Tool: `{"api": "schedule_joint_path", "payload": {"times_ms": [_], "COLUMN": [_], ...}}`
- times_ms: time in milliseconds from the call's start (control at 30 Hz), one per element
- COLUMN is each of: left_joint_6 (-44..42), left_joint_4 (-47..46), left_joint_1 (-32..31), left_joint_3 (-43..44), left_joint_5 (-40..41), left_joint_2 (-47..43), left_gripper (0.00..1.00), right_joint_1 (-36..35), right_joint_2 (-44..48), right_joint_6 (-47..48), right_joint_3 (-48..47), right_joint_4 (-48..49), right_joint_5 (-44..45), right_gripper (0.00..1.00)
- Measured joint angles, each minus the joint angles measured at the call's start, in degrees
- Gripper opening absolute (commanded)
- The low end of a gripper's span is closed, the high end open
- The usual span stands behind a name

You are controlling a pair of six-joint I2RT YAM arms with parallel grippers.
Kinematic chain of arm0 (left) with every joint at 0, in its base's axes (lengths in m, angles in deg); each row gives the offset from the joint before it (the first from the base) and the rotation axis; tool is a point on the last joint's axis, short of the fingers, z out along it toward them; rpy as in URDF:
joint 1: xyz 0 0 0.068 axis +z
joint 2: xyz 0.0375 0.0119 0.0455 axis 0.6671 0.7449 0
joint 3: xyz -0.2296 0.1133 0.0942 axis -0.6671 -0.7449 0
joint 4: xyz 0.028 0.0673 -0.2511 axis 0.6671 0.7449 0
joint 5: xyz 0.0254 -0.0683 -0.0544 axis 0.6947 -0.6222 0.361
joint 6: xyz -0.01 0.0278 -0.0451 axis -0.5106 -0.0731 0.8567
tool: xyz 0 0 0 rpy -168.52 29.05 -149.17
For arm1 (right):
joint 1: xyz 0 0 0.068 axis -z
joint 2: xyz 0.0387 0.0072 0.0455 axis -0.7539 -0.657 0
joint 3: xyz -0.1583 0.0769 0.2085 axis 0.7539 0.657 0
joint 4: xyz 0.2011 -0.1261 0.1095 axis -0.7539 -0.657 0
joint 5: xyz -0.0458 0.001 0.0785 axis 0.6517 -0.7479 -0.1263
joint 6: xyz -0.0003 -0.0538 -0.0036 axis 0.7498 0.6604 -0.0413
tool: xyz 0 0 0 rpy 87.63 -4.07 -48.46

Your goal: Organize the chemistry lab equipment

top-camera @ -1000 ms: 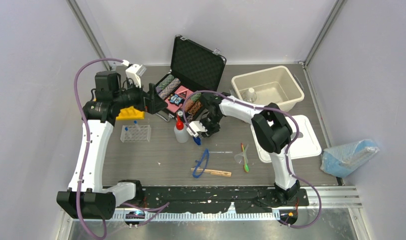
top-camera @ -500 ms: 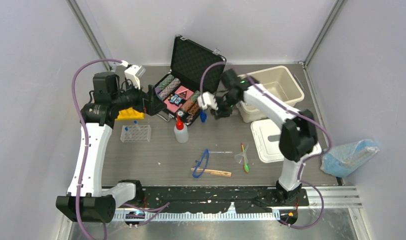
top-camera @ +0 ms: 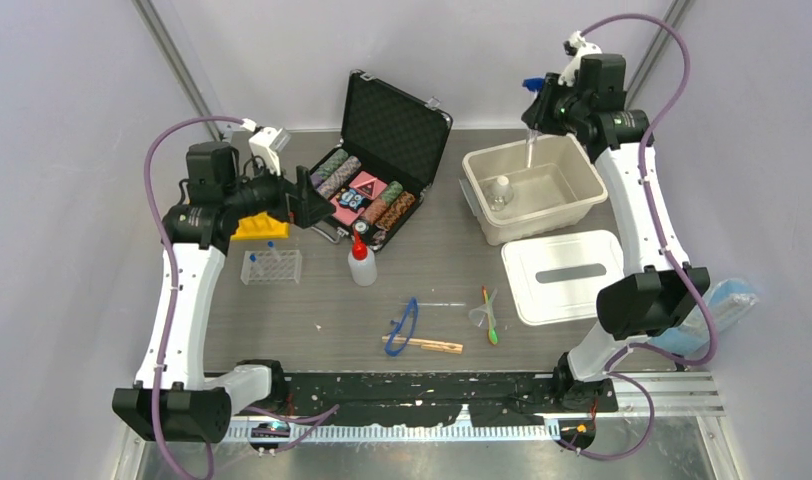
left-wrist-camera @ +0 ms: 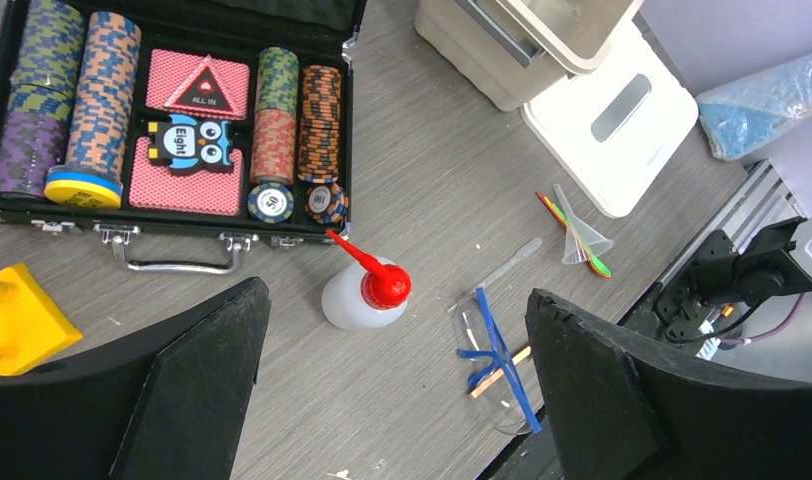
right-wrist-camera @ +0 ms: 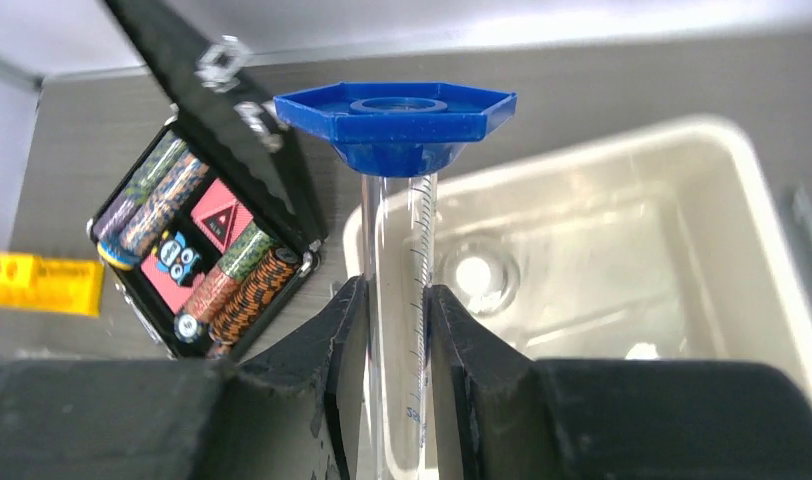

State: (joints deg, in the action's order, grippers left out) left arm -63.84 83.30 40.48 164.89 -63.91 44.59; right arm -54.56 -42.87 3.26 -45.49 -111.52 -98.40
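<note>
Right gripper was clamped on the graduated cylinder, fingers pinching the clear barrel from both sides, below the blue hex foot. The long axis ran top to bottom in both views, with the foot end uppermost past the fingertips and the barrel pointing down. True tilt: couldn't tell. In the overhead view the cylinder sat high at the back right, its lower end showing against the inside of the beige bin. A small clear jar sat in the bin. The lid lay flat just in front of the bin. Left gripper was spread wide and gripping nothing. The squeeze bottle stood below between its fingers, in front of the poker chip case.
</note>
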Motion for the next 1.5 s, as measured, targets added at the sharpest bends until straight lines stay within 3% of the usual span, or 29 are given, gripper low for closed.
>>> {"api": "schedule_joint_path", "payload": {"times_ms": [300, 533, 967, 1367, 1500], "left_joint_6": [-0.15, -0.39, -0.44, -0.44, -0.44], "left_joint_4": [0.15, 0.17, 0.52, 1.14, 1.70], "left_joint_1": [0.00, 0.00, 0.00, 0.42, 0.55], "left_joint_3": [0.00, 0.00, 1.14, 3.23, 3.82], "left_joint_5": [-0.13, -0.09, 0.15, 0.66, 0.81], "left_joint_2": [0.98, 1.25, 4.31, 7.52, 8.79], "left_gripper": [1.00, 1.00, 1.00, 1.00, 1.00], "right_joint_1": [1.49, 3.82, 4.42, 4.61, 4.63], "right_joint_2": [-0.59, -3.02, -15.61, -23.98, -25.66], "right_joint_6": [-26.05, -36.44, -39.39, -39.91, -40.59], "right_joint_3": [12.59, 16.22, 16.17, 11.80, 11.47], "right_joint_4": [-1.25, -1.40, -1.27, 0.57, 0.66], "right_joint_5": [14.64, 20.09, 27.52, 28.39, 28.35], "right_gripper": [0.05, 0.05, 0.05, 0.18, 0.30]}}
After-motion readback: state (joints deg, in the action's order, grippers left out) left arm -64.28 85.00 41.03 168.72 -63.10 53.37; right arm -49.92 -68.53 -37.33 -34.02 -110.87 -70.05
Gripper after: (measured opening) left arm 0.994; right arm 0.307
